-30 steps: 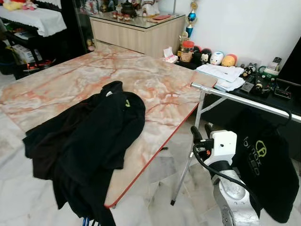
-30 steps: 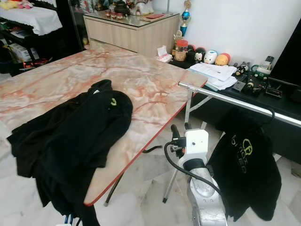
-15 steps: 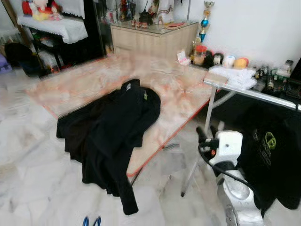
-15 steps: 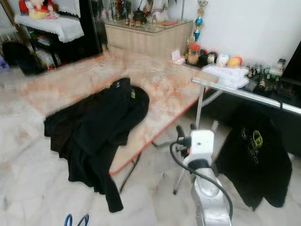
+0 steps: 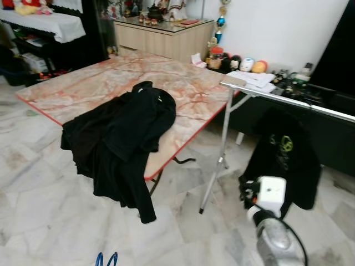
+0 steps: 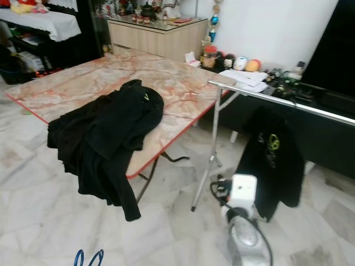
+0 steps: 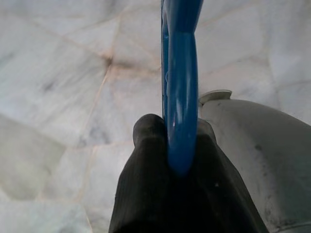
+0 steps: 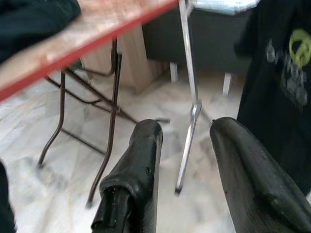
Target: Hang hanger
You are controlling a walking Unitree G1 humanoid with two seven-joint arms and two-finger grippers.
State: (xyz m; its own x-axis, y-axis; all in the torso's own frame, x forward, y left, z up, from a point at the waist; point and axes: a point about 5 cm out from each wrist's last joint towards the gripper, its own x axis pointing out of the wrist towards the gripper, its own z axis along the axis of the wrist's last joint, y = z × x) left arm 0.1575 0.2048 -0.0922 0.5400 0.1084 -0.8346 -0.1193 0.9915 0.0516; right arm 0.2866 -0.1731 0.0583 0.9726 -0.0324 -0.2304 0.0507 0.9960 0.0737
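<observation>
Left gripper (image 7: 180,160) is clamped on the blue hanger (image 7: 179,73), which I see hanging low over the marble floor (image 5: 44,210).

From the head cameras I catch just the blue loops of that hanger at the bottom edge, in front of the marble-topped table (image 5: 100,83) where a black garment (image 5: 119,138) lies draped over the near edge. My right gripper (image 8: 187,145) has its fingers spread with nothing between them, pointing toward the leg of the silver clothes rail (image 5: 288,100). A black shirt with a green logo (image 5: 283,158) hangs from that rail, just beyond my right arm.
</observation>
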